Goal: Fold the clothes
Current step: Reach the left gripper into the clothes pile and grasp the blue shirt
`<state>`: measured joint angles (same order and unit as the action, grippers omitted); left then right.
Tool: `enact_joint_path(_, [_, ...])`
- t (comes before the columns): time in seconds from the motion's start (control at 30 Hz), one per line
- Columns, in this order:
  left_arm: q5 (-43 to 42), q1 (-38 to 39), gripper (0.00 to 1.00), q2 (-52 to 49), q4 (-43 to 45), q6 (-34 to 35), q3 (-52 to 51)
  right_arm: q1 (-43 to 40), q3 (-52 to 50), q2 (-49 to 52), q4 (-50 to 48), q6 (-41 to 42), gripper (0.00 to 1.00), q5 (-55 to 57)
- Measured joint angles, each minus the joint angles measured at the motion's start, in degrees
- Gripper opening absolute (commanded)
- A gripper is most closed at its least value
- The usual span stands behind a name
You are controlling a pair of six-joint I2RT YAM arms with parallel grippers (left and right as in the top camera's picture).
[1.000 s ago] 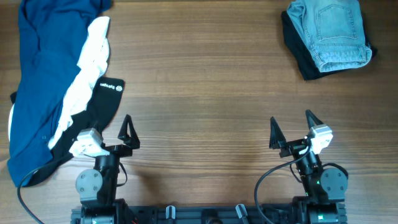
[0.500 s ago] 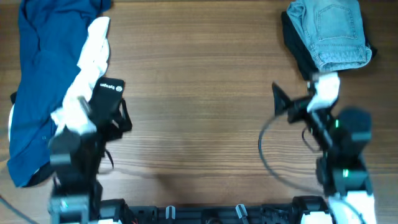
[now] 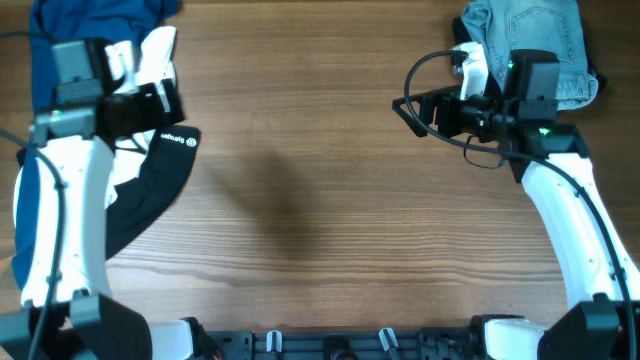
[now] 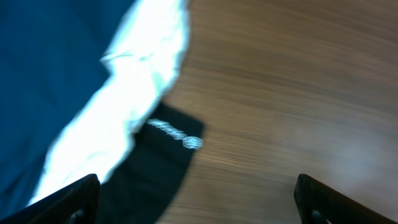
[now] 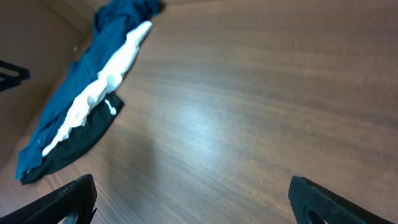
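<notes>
Grabbing several layers at once is the risk: blue shirt, white garment and black garment overlap at frame left. Left gripper hovers above them, wide open, empty. Right gripper, open, empty, beside jeans upper right.

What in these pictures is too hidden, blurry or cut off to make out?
- Blue T-shirt: overhead, cut by the top edge and covered by the left arm.
- Logo on the black garment: left wrist view, blurred, unreadable.
- Dark item under the jeans: overhead, right arm hides it.
- Left pincer: overhead, tips hard to tell against cloth.
</notes>
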<state>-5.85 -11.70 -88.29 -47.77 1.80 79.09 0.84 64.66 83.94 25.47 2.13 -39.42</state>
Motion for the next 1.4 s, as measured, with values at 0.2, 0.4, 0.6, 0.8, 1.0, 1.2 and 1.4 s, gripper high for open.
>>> enact_joint_path(0.2, [1.46,-15.17,0.92,-7.96,8.22,-0.68,0.07,0.0,0.0,2.34,0.09,0.55,0.99,1.31])
enact_joint_path(0.4, [6.27,-15.43,0.94,-19.78,10.86,-2.47,0.09,0.0,0.0,2.36,0.13,0.66,0.96,3.04])
enact_joint_path(0.6, [9.46,-15.72,0.84,-20.85,6.4,-9.73,0.11,0.0,0.0,2.36,0.92,0.7,0.95,3.5])
enact_joint_path(0.8, [11.21,-17.88,0.83,-20.87,-1.36,-11.04,0.11,0.0,0.0,2.36,-0.24,0.7,0.96,3.5])
enact_joint_path(1.0, [11.63,-21.9,0.63,-20.9,-0.9,-11.78,0.11,0.0,0.0,2.36,-0.92,0.7,0.95,3.5])
enact_joint_path(1.2, [11.87,-22.93,0.6,-20.9,-0.61,-11.8,0.11,0.0,0.0,2.36,-1.07,0.7,0.95,3.69])
enact_joint_path(1.4, [14.49,-22.93,0.52,-20.9,0.98,-11.82,-0.61,0.0,0.0,2.36,-1.11,0.7,0.95,5.42])
